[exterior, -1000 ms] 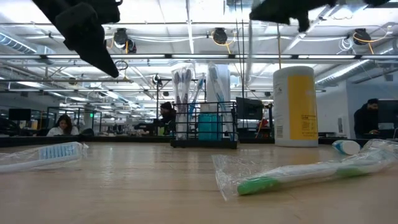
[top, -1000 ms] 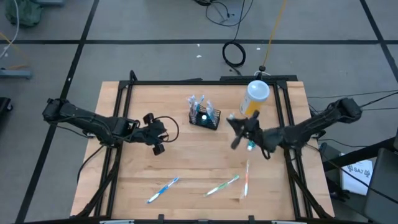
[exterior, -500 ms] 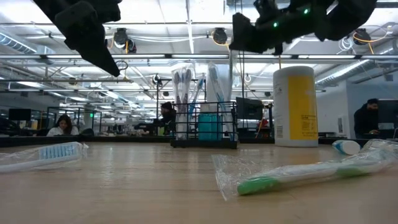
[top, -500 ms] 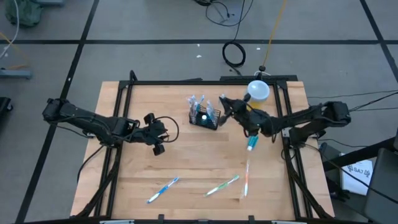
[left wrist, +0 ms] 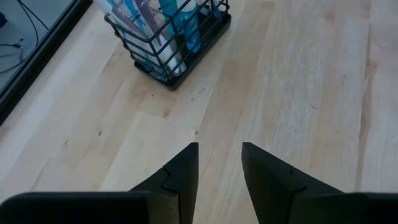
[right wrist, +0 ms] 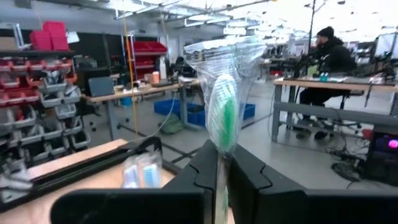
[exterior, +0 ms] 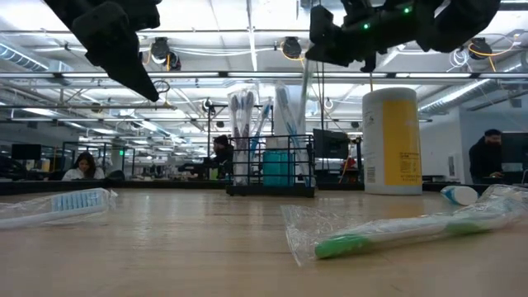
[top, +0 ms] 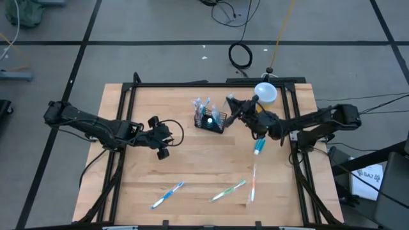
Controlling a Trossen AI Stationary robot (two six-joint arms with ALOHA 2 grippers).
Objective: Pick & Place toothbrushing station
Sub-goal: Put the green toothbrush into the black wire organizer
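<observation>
Behind the counter point(top: 192, 160) runs an open workshop with desks, shelving and a few seated people, well clear of the arms. Over the last second the right tool point(top: 235, 107) has swung from mid-counter up toward the caddy point(top: 209, 119) and now hangs just beside its right end, raised above it in the low view. It is clamped on a wrapped green toothbrush point(right wrist: 222, 111), held upright between the fingers. Since half a second ago it has barely shifted, so I judge the approach done and the drop into a compartment next.

The caddy stands upright near the counter's far edge, already holding several wrapped brushes. The yellow bottle point(exterior: 391, 140) stands close on its right, so the arm's lane is narrow there. The left tool point(top: 161, 143), fingers parted and holding nothing, waits to the caddy's left. 3 brushes point(top: 167, 193) lie near the front edge, with bare counter between.
</observation>
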